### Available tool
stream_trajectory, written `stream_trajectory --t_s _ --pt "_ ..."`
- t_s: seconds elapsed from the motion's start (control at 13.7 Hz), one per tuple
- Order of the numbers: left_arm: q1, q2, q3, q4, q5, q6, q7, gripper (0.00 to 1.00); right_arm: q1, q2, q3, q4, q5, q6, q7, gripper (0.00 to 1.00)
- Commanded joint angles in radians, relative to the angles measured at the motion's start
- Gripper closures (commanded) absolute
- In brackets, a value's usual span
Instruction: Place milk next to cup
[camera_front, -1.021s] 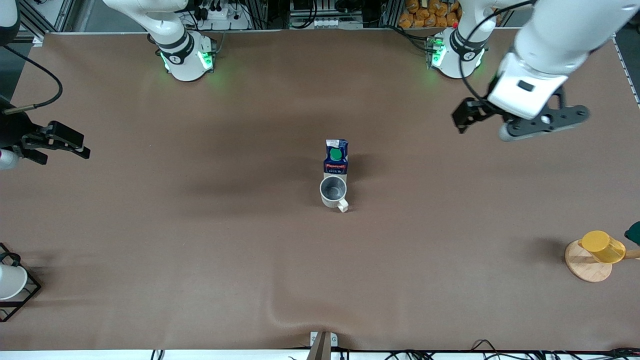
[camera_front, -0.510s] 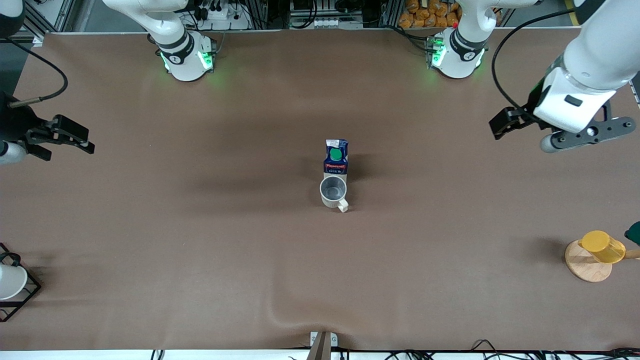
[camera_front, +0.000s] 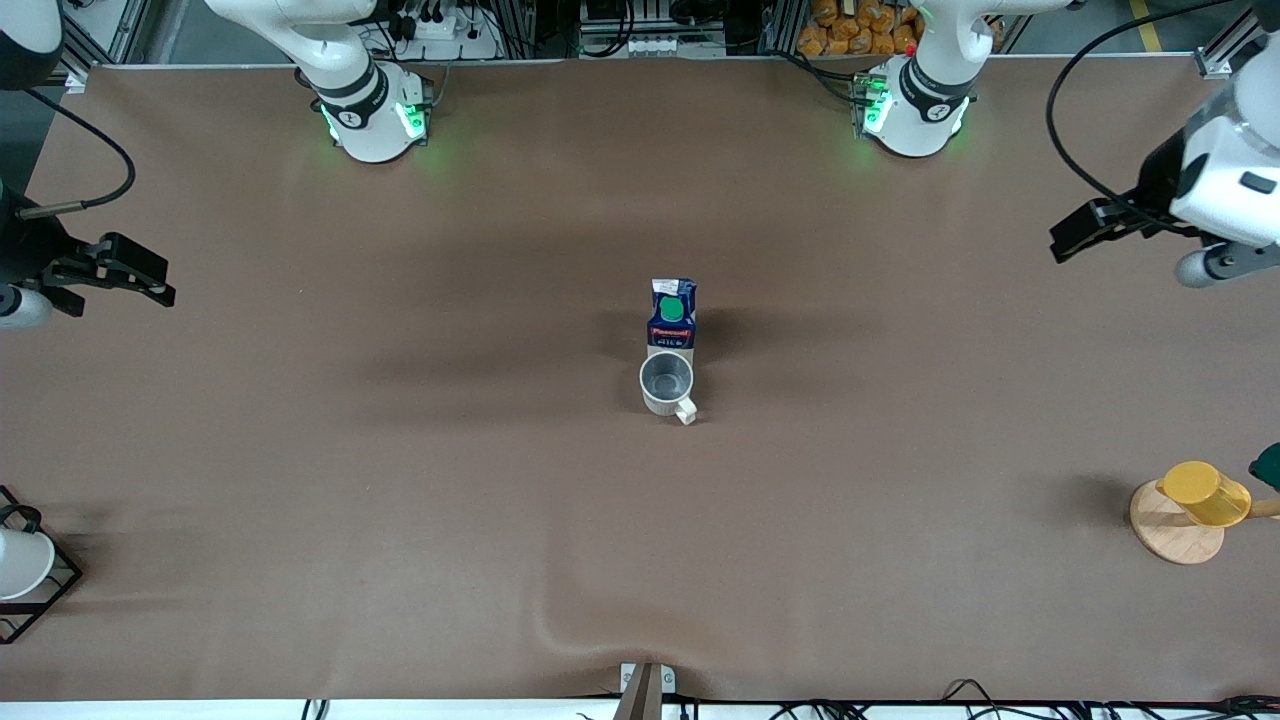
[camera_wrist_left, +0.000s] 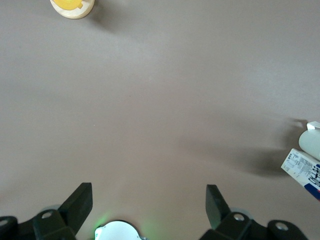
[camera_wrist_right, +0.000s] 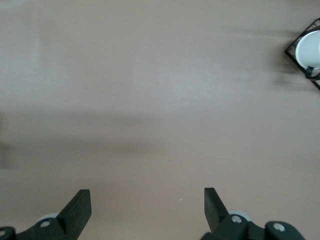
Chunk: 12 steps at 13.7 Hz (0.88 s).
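The milk, a dark blue carton with a green cap, stands upright mid-table. It touches the cup, a grey-cream mug with its handle toward the front camera; the carton is on the cup's farther side. My left gripper is open and empty, up over bare table toward the left arm's end. Its wrist view shows the open fingers, with the milk and the cup at the frame edge. My right gripper is open and empty over the right arm's end; its wrist view shows spread fingers.
A yellow cup lies on a round wooden disc near the left arm's end, with a dark green object beside it. A white cup in a black wire rack stands at the right arm's end and shows in the right wrist view.
My left gripper has moved away from the table's middle toward the left arm's end. My right gripper shifted slightly. The milk and the cup have not moved.
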Motion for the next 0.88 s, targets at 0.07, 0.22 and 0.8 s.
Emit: stream_trajectory --t_s 0.07,0.22,0.8 --pt "0.007 -0.074 0.006 -0.075 -0.021 -0.007 0.026 0.00 -0.005 -0.044 0.000 -0.044 -0.019 0.011 -0.009 0.00" --pt "0.018 -0.073 0.007 -0.072 -0.022 -0.007 0.062 0.00 -0.001 -0.047 0.002 -0.046 -0.013 0.001 0.003 0.00" --pt "0.013 -0.059 0.021 -0.048 -0.068 -0.013 0.104 0.00 -0.004 -0.084 0.002 -0.086 -0.007 0.010 0.005 0.00"
